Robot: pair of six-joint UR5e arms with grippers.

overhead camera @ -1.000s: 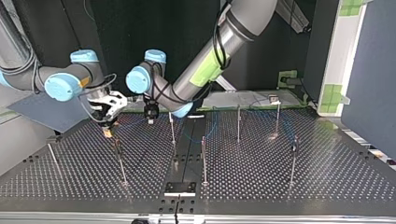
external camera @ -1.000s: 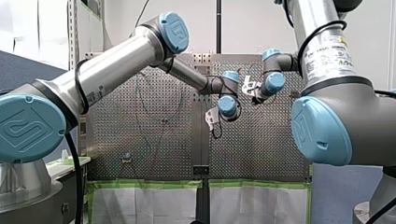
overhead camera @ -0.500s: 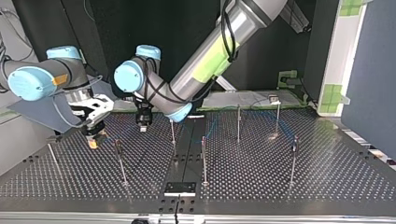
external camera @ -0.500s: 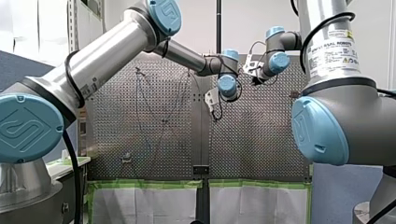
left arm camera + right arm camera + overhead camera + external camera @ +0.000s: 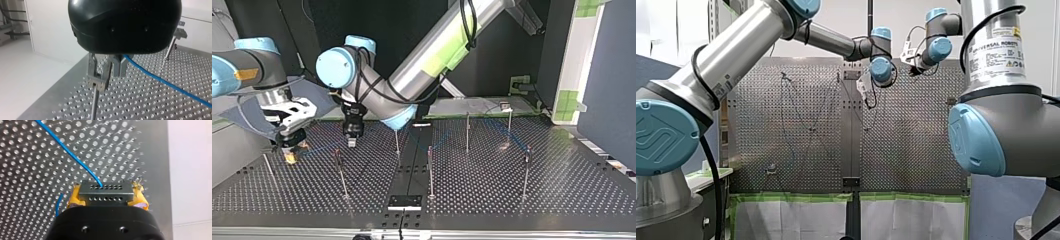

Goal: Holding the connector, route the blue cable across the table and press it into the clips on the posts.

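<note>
Right wrist view: my right gripper is clamped by its yellow pads on the grey connector. From the connector the blue cable runs away over the perforated table. Left wrist view: my left gripper hangs over a thin upright post, whose metal clip lies directly under it. The cable emerges at the gripper's side and trails off low across the table; whether this gripper grips it cannot be told. Top view: the right gripper sits low at the view's left and the left gripper is to its right, near that post. Most of the other posts stand further right, well apart.
</note>
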